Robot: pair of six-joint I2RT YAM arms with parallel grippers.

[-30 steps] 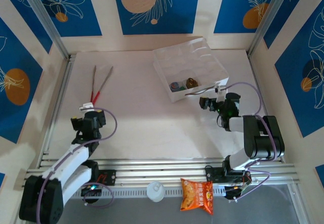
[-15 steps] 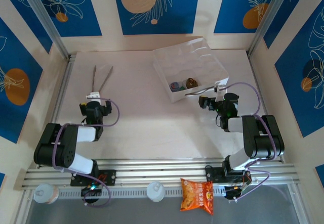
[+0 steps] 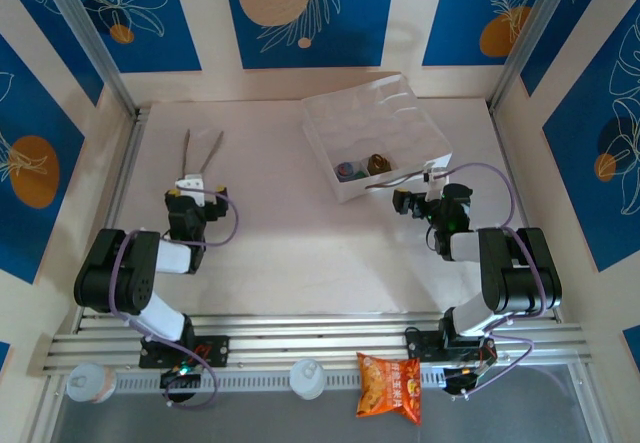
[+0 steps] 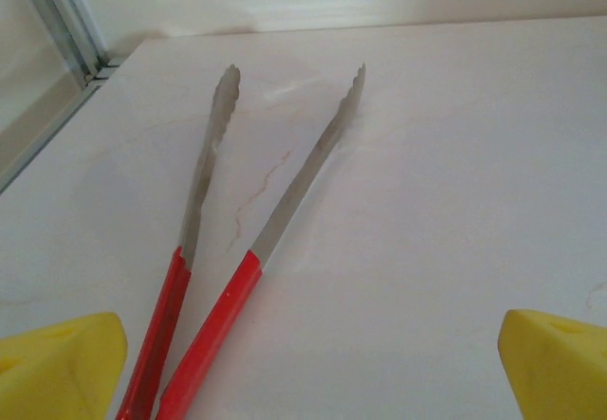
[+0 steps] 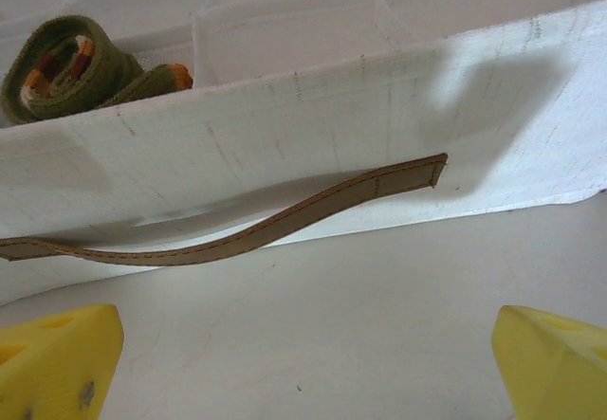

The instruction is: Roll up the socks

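The left gripper is released, its yellow fingertips spread wide and grasping nothing. It sits low over the table toward the left edge, pointing at the far side. Just beyond it lie the tongs, flat on the surface, with the red handles nearest the fingers and the two metal blades fanning apart toward the far left corner.

The right gripper is also released, with its jaws wide and nothing between them. It hovers near the right edge and faces the near wall of a white fabric box, close to it but not touching. A brown strap sags along that wall.

The socks are inside the box, in its near row of compartments. The olive sock is coiled into a roll just behind the wall. The blue sock is a small bundle in the compartment to its left, by the box's near left corner.
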